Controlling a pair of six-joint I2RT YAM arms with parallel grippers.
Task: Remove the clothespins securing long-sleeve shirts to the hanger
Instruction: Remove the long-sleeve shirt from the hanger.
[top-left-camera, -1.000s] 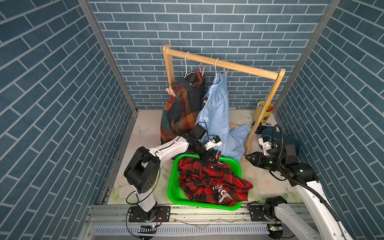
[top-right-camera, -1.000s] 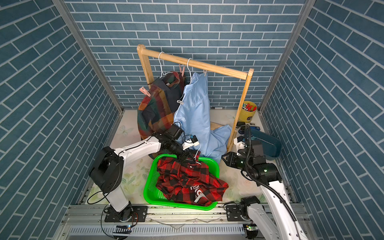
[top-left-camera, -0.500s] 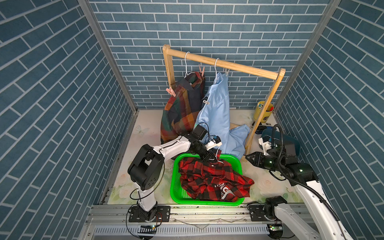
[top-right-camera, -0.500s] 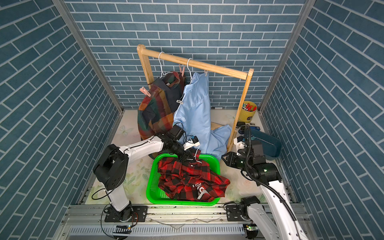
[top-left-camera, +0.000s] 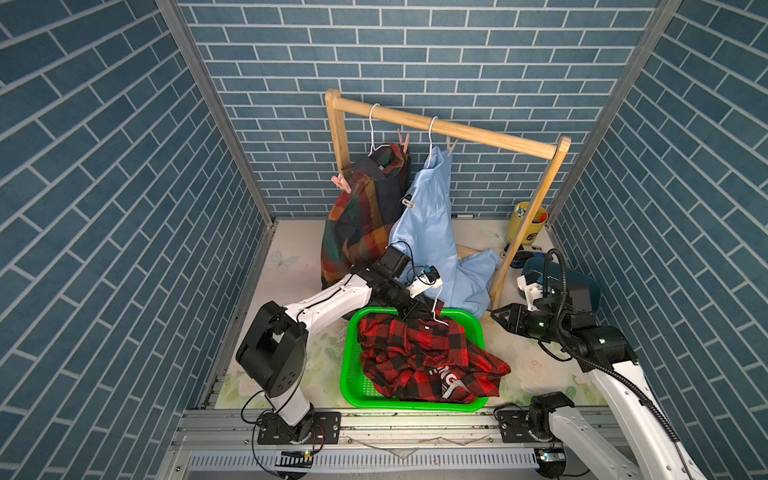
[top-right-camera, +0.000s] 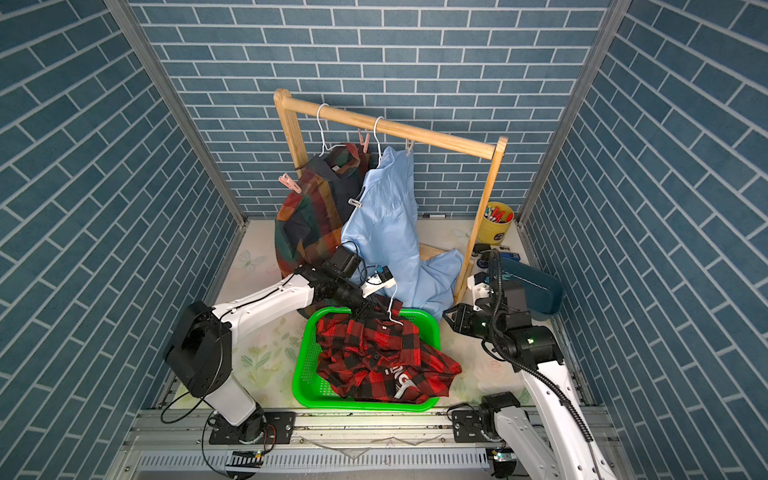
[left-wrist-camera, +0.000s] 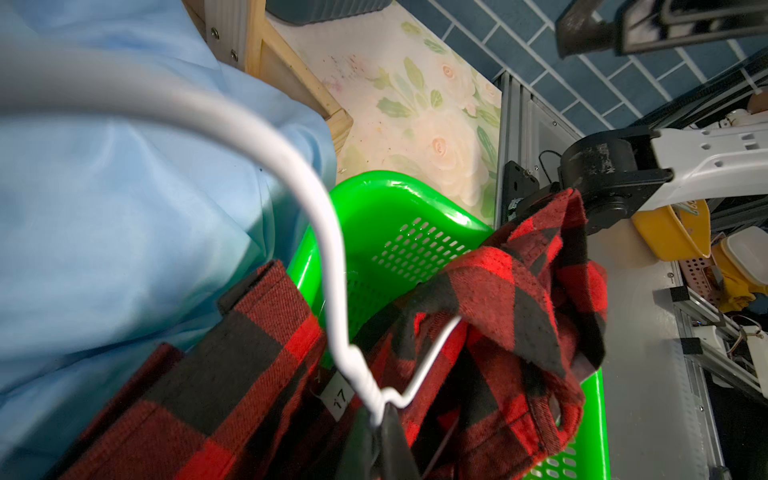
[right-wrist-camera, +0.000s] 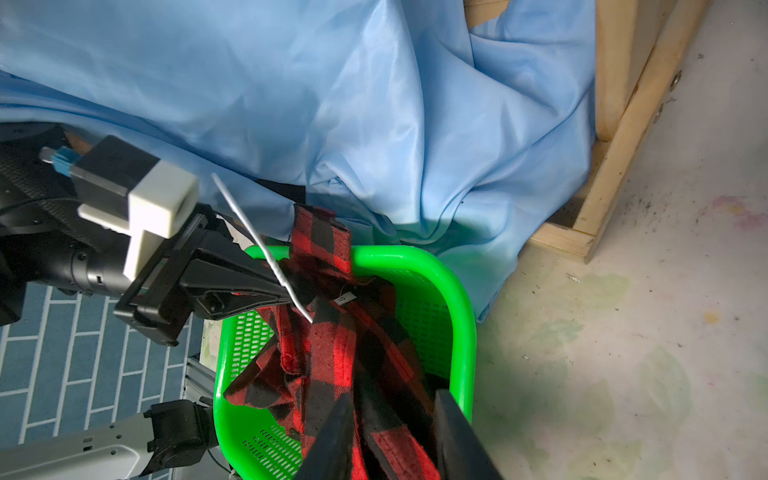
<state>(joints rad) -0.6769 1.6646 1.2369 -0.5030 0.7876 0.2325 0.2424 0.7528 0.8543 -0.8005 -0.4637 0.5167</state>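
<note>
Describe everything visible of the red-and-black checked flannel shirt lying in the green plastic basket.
The red-and-black checked shirt looks like soft brushed flannel, with white lettering on one fold. It lies crumpled in the green perforated plastic basket, one side spilling over the rim. Its collar end, which carries a small white tag, sits on a white wire hanger. The left gripper is shut on the hanger's twisted neck.

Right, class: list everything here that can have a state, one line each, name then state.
check shirt: lying in green basket, white hanger in collar
plaid shirt: hanging on rail, pegged
light blue shirt: hanging on rail, pegged
clothespins: clipped on
left gripper: jaws shut on white hanger
right gripper: jaws open, empty
</note>
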